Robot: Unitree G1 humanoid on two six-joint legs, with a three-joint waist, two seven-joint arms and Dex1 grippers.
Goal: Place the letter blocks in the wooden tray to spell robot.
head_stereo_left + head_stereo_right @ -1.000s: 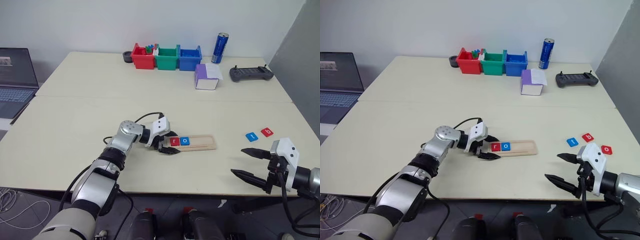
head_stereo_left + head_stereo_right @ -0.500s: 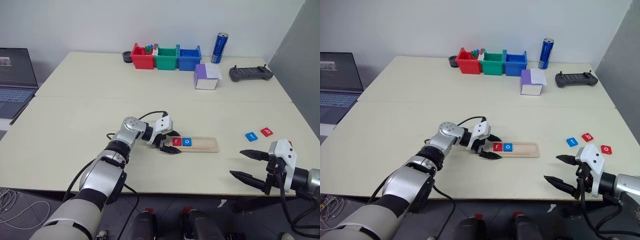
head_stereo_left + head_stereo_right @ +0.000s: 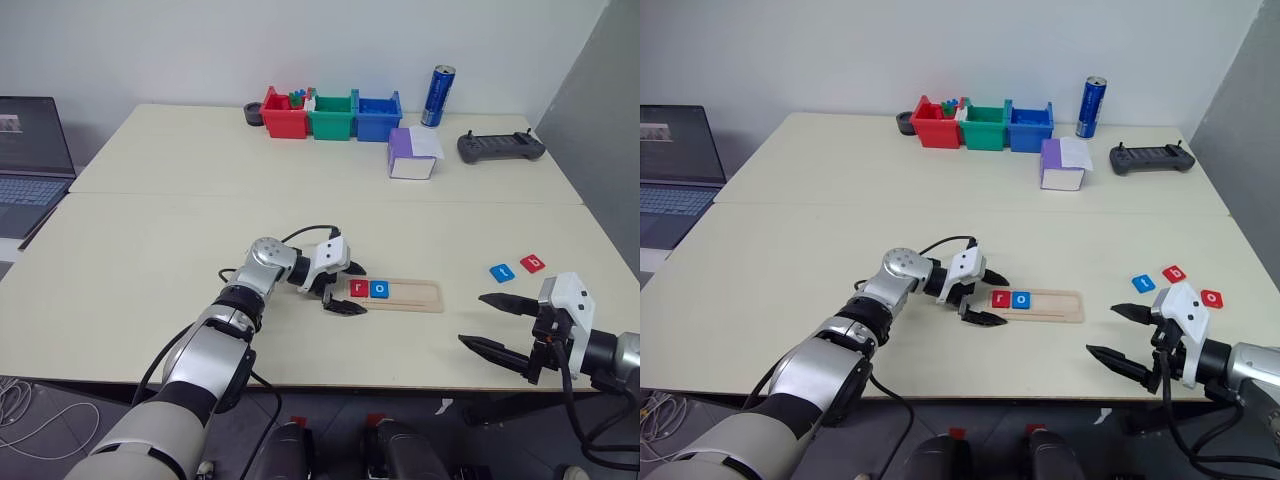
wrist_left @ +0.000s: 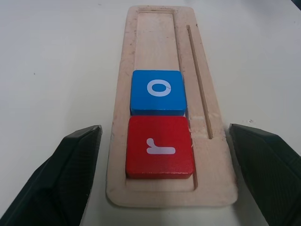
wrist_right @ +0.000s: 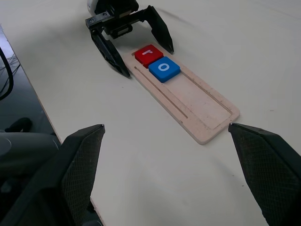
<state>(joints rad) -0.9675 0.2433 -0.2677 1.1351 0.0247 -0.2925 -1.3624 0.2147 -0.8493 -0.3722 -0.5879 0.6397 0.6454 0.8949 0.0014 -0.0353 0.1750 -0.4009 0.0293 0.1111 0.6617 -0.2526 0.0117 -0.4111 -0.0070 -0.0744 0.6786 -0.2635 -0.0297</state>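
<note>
The wooden tray (image 3: 410, 297) lies near the table's front middle. At its left end sit a red "r" block (image 3: 360, 289) and, right of it, a blue "o" block (image 3: 380, 289), flat and side by side. My left gripper (image 3: 361, 290) is open, its fingers (image 4: 70, 174) straddling that end of the tray (image 4: 141, 47) without holding anything. To the right lie three loose blocks: a blue one (image 3: 1144, 284), a red "b" (image 3: 1175, 273) and a red "o" (image 3: 1211, 298). My right gripper (image 3: 1100, 330) hangs open and empty at the front right, just in front of them.
Red (image 3: 286, 112), green (image 3: 332, 115) and blue (image 3: 379, 114) bins stand at the back, with a blue can (image 3: 441, 95), a purple-white box (image 3: 413, 154) and a black controller (image 3: 502, 147) to their right. A laptop (image 3: 30, 160) sits at the far left.
The tray with its two blocks has slid slightly to the right, the left gripper's open fingers following at its end. The right gripper has stayed put.
</note>
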